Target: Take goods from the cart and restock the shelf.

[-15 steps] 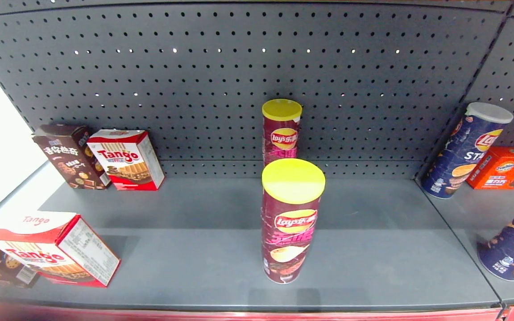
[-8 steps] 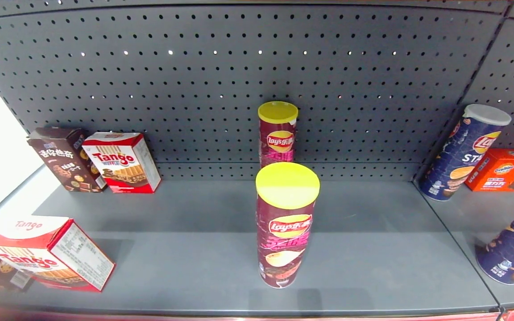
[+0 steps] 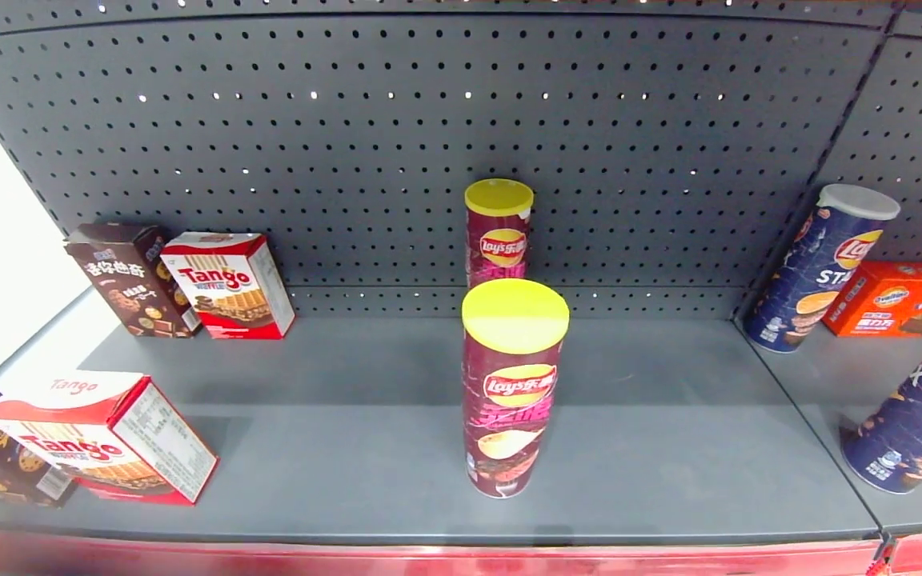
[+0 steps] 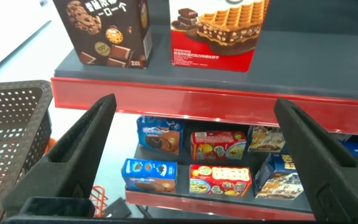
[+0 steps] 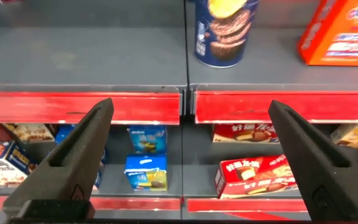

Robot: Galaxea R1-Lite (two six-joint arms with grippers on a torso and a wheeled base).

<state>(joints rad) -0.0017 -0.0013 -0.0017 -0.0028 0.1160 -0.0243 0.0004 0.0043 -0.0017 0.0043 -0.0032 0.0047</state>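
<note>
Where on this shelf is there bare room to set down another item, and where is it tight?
Bare shelf board lies between the front red wafer box and the front maroon chip can, and again between that can and the blue chip cans on the right. Tight: the left end, where brown cookie boxes stand right beside the wafer boxes.

Shelf [image 3: 669, 448] - grey deck, red front lip, pegboard back. Front can [image 3: 511, 388] and rear can [image 3: 498, 232], maroon with yellow lids, stand upright mid-shelf, in line and apart. Wafer boxes [image 3: 229, 284] and cookie boxes [image 3: 129, 280] stand upright at left. Cart [image 4: 11, 124] - dark mesh basket, near the shelf.
</note>
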